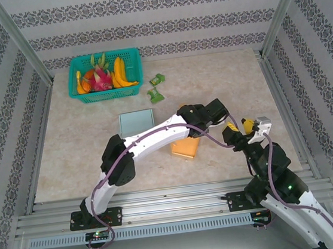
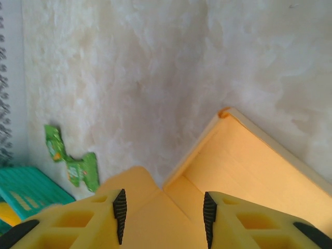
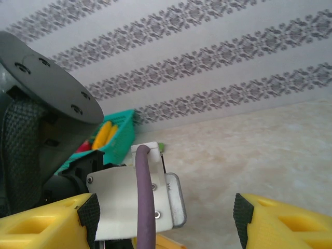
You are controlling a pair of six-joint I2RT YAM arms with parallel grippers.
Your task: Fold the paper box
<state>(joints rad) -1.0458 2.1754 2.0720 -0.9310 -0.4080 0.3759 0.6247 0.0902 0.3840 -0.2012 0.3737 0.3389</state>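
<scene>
The pale marbled tabletop (image 1: 79, 152) carries everything. The left arm (image 1: 150, 137) reaches from its base across toward the right-hand middle, and the right arm (image 1: 274, 172) rises short beside it. A teal basket (image 1: 107, 96) of fruit sits at the far left corner.

The orange paper box (image 1: 184, 150) lies near the middle of the tabletop, partly under the left arm's wrist. In the left wrist view the left gripper (image 2: 164, 220) hangs over it with its jaws apart, clamped on nothing. An orange flap of the box (image 2: 249, 166) shows in the gap between them, and the open tray runs off to the right.

The right gripper (image 1: 248, 128) sits just right of the box, well above it. Its jaws stand wide apart and empty.

A flat grey-blue tray (image 1: 136, 123) lies left of the box. Two green packets (image 1: 155, 94) lie beside the basket.
</scene>
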